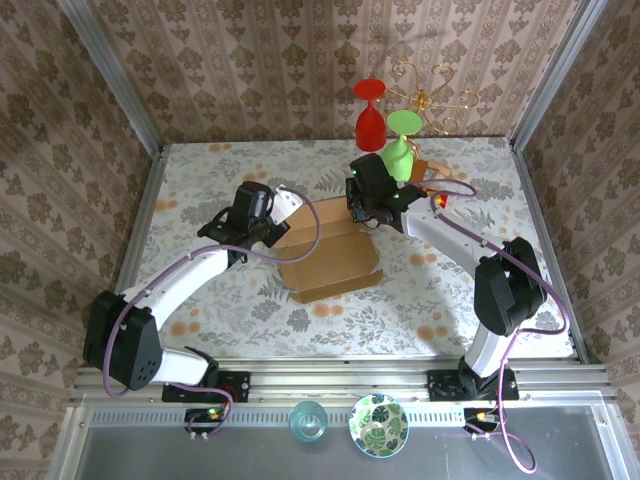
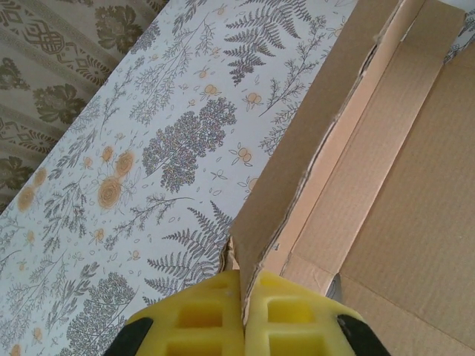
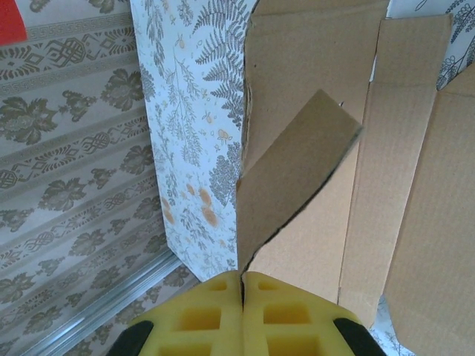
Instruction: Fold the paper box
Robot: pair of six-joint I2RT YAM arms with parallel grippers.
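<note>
The paper box is a brown cardboard sheet lying partly folded at the middle of the flowered table. My left gripper is at the box's left side. In the left wrist view its yellow fingers are shut on the edge of a raised side wall, and the box's inner floor lies to the right. My right gripper is at the box's far right corner. In the right wrist view its fingers are shut on a lifted, bent flap above flat panels.
A red glass and a green glass stand upside down by a gold wire rack and a small wooden stand, just behind my right gripper. A teal cup and a patterned bowl sit below the rail. Papered walls enclose the table.
</note>
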